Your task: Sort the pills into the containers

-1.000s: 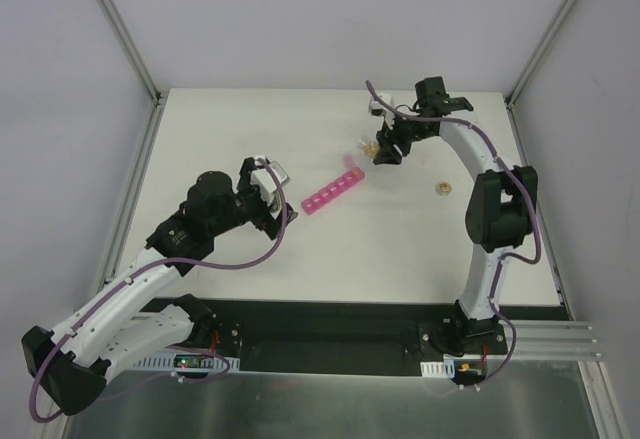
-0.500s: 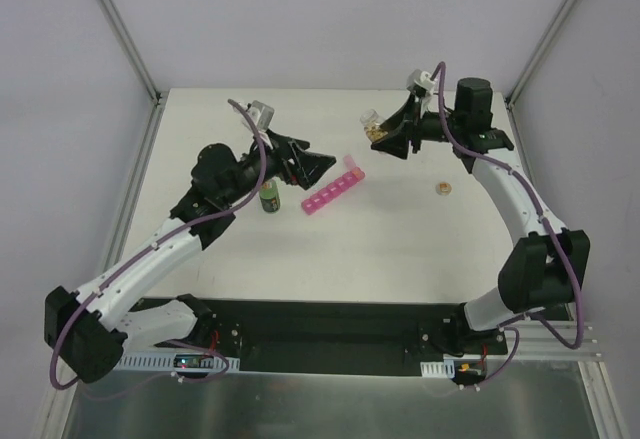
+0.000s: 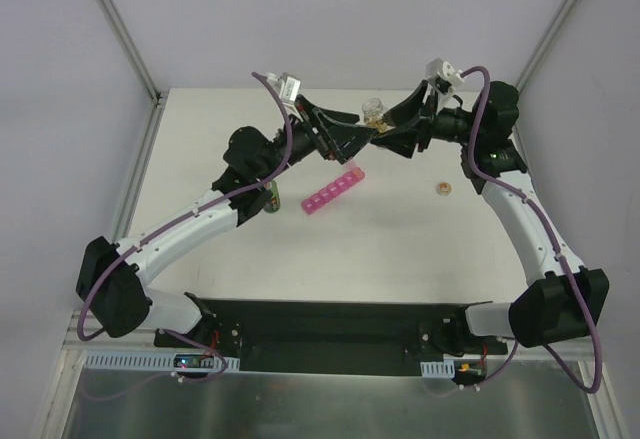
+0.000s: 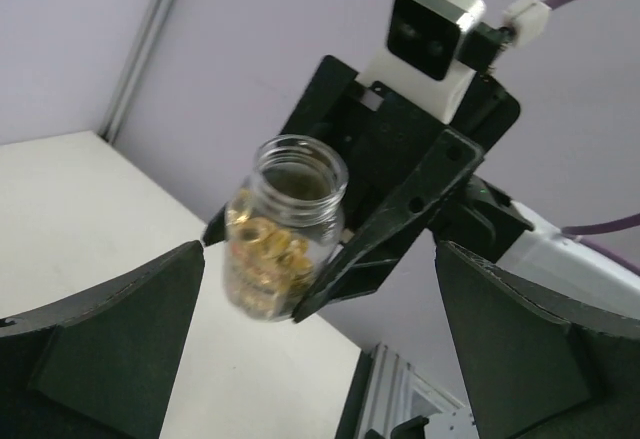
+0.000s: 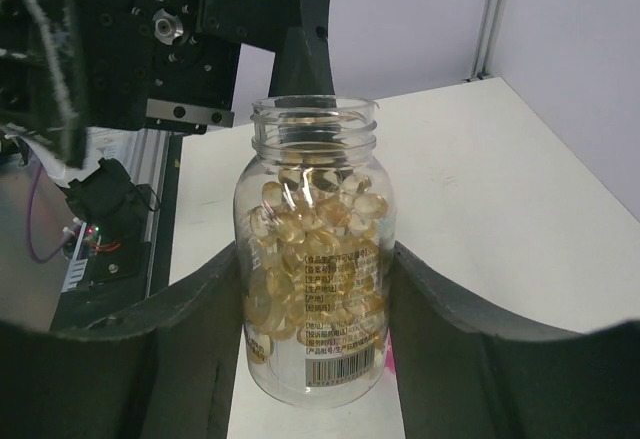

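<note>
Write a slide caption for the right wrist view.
Right pincer holds an uncapped clear bottle of amber pills.

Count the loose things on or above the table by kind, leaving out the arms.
bottles: 2 (clear bottle, green bottle)
pink pill organizer: 1
small round tan piece: 1
total: 4

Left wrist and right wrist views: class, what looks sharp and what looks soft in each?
Left wrist view: the clear bottle slightly soft, the left fingers dark and blurred. Right wrist view: bottle crisp, its label barcode distinct; the right fingers gripping it out of focus.
</note>
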Action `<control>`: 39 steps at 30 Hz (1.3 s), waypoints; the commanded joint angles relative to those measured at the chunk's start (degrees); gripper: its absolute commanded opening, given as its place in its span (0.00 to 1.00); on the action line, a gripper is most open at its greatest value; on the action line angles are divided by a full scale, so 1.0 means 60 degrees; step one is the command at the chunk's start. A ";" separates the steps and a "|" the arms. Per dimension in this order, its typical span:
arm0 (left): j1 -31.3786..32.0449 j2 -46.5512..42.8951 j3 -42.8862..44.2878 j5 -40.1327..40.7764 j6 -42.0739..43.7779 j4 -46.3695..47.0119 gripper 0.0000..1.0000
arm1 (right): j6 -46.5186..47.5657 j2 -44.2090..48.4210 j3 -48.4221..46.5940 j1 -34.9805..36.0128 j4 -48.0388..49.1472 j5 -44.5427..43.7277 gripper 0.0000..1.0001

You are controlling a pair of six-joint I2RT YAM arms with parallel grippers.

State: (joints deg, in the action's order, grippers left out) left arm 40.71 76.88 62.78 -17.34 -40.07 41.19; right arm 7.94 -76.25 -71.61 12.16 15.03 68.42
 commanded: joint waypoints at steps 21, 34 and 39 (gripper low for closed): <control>0.1521 0.0780 0.1138 0.1821 0.2051 0.0533 0.66 | -0.1295 0.0535 0.0246 0.0287 0.1568 0.0271 0.50; 0.1521 0.0868 0.1240 0.1558 0.1874 0.0562 0.17 | -0.1280 0.0681 0.0437 0.0317 0.1582 0.0300 0.51; 0.1521 0.0722 0.1226 0.1221 0.2313 0.0168 0.12 | -0.1061 0.0725 0.0569 0.0302 0.1437 0.0139 0.72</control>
State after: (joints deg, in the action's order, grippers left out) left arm 48.80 82.04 67.46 -6.26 -28.53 41.04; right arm 0.62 -74.22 -68.51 13.15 21.63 68.25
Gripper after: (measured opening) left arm 0.488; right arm 0.631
